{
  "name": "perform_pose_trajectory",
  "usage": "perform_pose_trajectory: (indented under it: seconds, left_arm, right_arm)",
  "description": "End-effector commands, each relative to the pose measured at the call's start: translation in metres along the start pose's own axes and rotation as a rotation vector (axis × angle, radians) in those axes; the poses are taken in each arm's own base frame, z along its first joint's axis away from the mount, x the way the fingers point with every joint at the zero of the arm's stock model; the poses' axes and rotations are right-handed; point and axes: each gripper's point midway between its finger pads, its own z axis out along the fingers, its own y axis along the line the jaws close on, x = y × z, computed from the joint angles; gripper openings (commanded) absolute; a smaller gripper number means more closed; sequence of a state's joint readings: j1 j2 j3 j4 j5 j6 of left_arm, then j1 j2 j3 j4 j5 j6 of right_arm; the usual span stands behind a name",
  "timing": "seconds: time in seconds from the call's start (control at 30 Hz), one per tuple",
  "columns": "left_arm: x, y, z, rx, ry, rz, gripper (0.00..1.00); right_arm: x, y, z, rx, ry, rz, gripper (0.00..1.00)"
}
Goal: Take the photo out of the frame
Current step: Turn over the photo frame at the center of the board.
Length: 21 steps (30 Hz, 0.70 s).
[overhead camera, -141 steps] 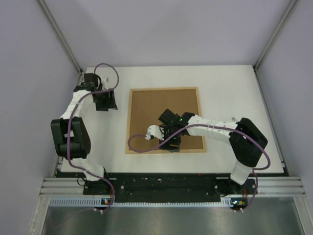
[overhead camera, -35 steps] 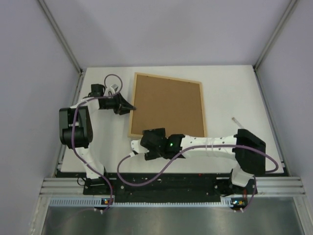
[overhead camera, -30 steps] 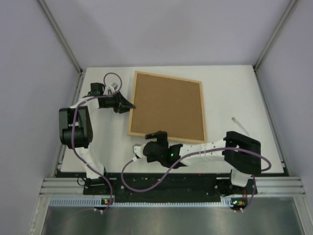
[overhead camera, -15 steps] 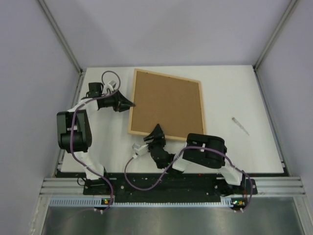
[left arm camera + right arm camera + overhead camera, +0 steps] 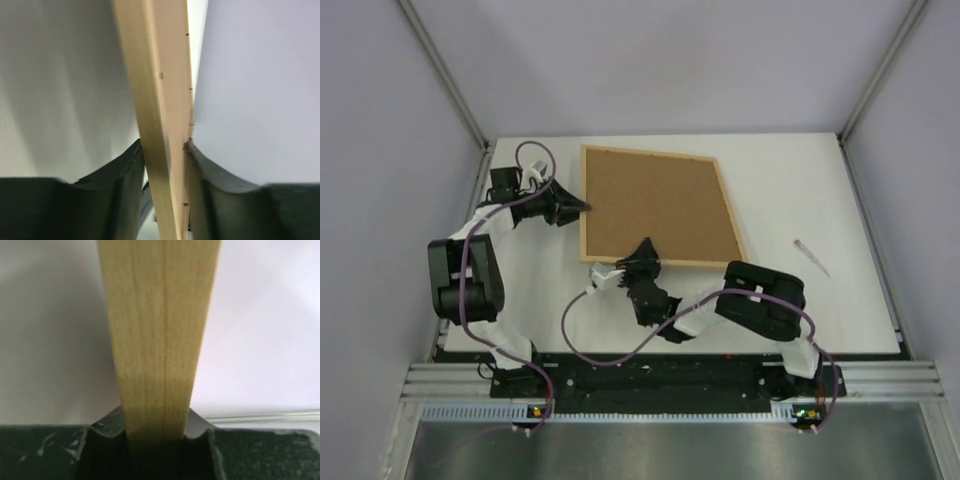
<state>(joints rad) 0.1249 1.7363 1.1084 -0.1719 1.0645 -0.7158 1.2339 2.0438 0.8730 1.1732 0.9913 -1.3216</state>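
"On the white table [image 5: 820, 190], what could have gone wrong from there?" the desk editor asked.

"Both holds were on thin edges only," the photographer said. "The left gripper [image 5: 165, 150] was clamped narrow across the left rail of the large rectangular light-wood picture frame [image 5: 157, 315], and the right gripper [image 5: 156, 430] was closed snugly on the near rail. My judgement was that if the two arms pulled unevenly, the frame could twist, slide out of either grip or come down on a corner."

"And the photo?"

"Out of sight. The frame was back-side up, and the plain brown backing board [image 5: 655, 205] filled it from rail to rail. The photo, if it was inside, sat beneath that board, and nothing showed it out on the table. I could not tell from above whether the frame lay flat or was raised."

"What stood in the way?"

"The board itself. With both grippers busy on the rails, neither was free to lift it, so one would likely have had to let go first. A thin pale stick [image 5: 814, 257] lay well apart to the right, away from both grippers. Pale lavender walls [image 5: 670, 60] closed in the table on three sides, which I judged left little room to swing a wide frame."
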Motion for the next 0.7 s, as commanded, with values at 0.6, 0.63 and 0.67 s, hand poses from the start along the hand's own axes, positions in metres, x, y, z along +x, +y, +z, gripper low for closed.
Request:
perform_pose_trajectory:
  seconds: [0.6, 0.63, 0.67]
  left_arm:
    - [-0.093, -0.071, -0.216, 0.085, -0.44, 0.244, 0.8]
    - [-0.092, -0.07, -0.221, 0.088, -0.45, 0.237, 0.8]
    - [-0.09, -0.069, -0.225, 0.091, -0.455, 0.234, 0.8]
  right_arm:
    - [-0.11, -0.318, -0.006, -0.478, -0.314, 0.882, 0.0]
    - [-0.101, -0.332, 0.0, -0.472, -0.318, 0.941, 0.0]
    - [-0.096, -0.344, 0.003, -0.485, -0.34, 1.002, 0.0]
